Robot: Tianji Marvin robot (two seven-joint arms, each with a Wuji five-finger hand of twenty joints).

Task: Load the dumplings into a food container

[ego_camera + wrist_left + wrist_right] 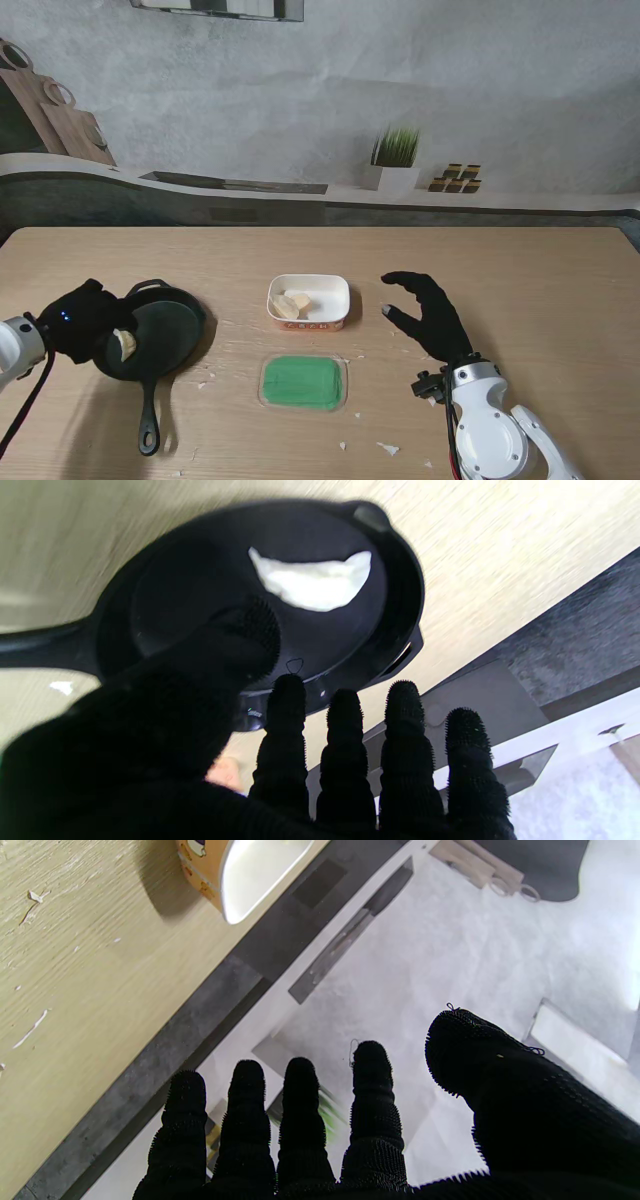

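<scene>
Dumplings sit in two places: one dumpling lies in the black skillet on the left, and pale pieces rest in the white food container at mid-worktop. My view shows the left hand part open over the skillet, grasping nothing. Right hand hovers released, fingers spread, beside the container. A green lid lies nearer to me.

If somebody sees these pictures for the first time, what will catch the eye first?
Probably the black skillet on my left, flat on the table, under the open left hand, with one pale dumpling inside. Then the white food container at the table's middle, already holding dumplings.
</scene>
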